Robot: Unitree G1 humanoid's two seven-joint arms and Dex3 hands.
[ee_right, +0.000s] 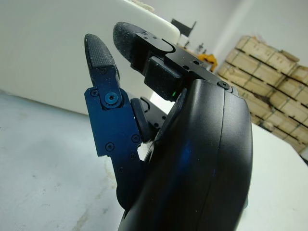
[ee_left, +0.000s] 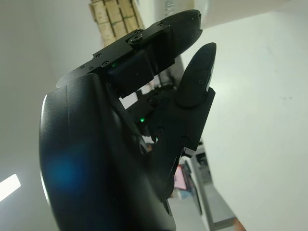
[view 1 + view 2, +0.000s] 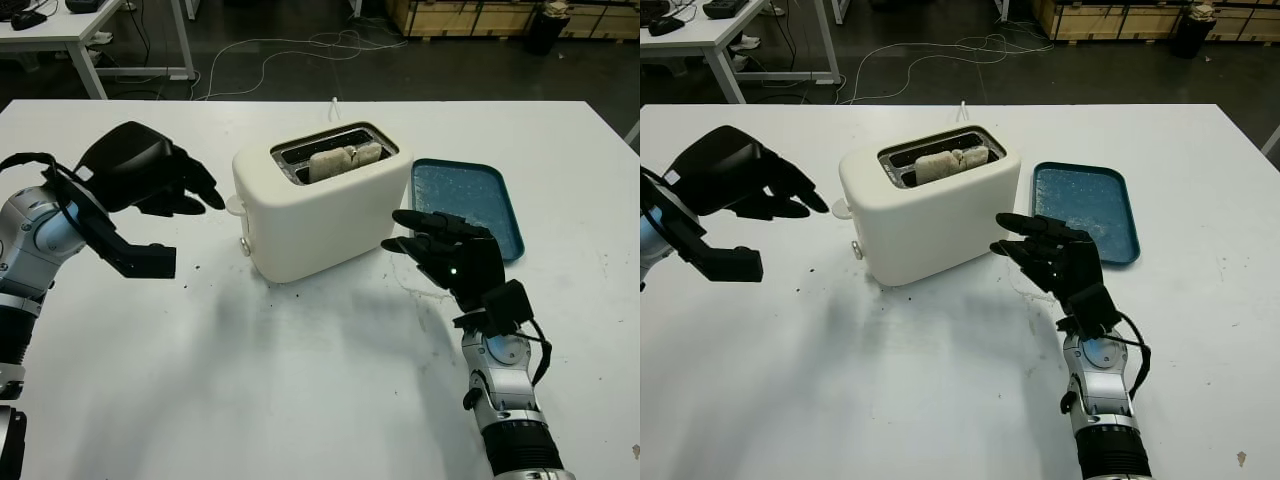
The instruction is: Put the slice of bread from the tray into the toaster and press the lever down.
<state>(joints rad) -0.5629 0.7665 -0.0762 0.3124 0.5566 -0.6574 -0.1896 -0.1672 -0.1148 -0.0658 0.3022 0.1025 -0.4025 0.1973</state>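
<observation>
Right robot hand [image 3: 440,245] open beside toaster [image 3: 320,205]; bread [image 3: 345,158] in slot.

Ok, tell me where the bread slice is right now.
The bread slice stands in the slot of the white toaster at the middle of the table, left of the blue tray.

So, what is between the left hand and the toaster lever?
Bare white table, seen in the left eye view, separates left hand from toaster lever.
</observation>
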